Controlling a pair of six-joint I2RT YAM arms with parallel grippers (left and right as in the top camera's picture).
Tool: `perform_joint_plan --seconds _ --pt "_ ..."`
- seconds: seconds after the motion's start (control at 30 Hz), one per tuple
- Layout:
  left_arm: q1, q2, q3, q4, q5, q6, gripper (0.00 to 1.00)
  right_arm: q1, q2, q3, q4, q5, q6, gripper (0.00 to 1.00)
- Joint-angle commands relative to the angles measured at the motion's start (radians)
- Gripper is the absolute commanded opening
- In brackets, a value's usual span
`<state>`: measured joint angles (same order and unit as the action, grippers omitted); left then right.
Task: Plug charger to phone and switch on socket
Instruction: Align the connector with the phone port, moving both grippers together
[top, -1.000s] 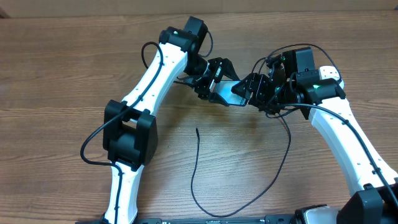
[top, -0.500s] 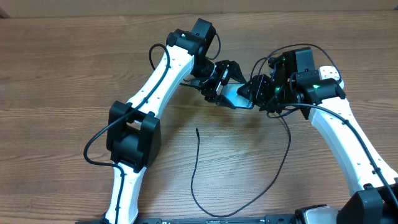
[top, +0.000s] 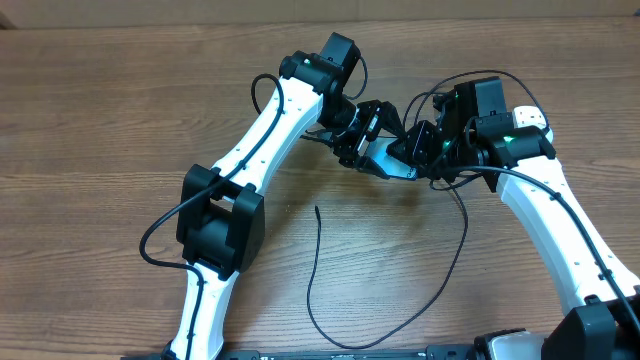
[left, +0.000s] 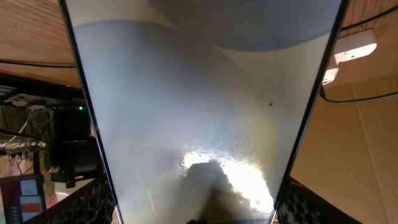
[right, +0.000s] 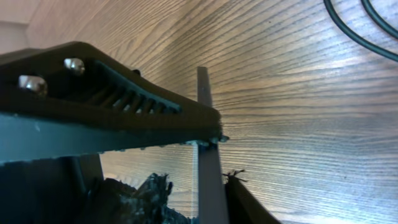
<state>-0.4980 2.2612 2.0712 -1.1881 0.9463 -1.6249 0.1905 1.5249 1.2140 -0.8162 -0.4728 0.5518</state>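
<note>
Between both arms' fingers (top: 362, 128), the phone (top: 388, 160).

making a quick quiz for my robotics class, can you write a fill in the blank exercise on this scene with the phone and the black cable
1. The charger lying on the table is ___ in colour.
2. The table top is made of ___.
3. ___ arms reach in to the phone at once.

Missing words: black; wood; two
</note>
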Motion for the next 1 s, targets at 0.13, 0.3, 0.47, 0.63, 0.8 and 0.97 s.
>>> perform_joint_plan --seconds 0.13,0.3,0.47,0.63,0.8,0.97 --pt "-0.007 -0.001 0.027 0.018 0.042 -0.026 0.04 0.006 -0.01 0.016 -0.005 0.013 -0.001 0.18" --pt "-0.007 -0.001 0.027 0.019 0.04 -0.029 0.04 0.006 -0.01 0.016 -0.01 0.013 -0.002 0.09" --pt "-0.007 -0.001 0.027 0.019 0.032 -0.029 0.04 0.006 -0.01 0.016 -0.012 0.013 -0.002 0.04" --pt "-0.007 -0.001 0.028 0.019 0.002 -0.02 0.06 0.006 -0.01 0.016 -0.016 0.009 -0.002 0.04" --pt "-0.006 -0.001 0.027 0.018 -0.017 -0.009 0.59 0.004 -0.01 0.016 -0.014 0.01 -0.002 0.04" --pt "-0.006 -0.001 0.027 0.018 -0.11 -0.009 0.99 -0.003 -0.01 0.016 0.01 0.009 -0.001 0.04"
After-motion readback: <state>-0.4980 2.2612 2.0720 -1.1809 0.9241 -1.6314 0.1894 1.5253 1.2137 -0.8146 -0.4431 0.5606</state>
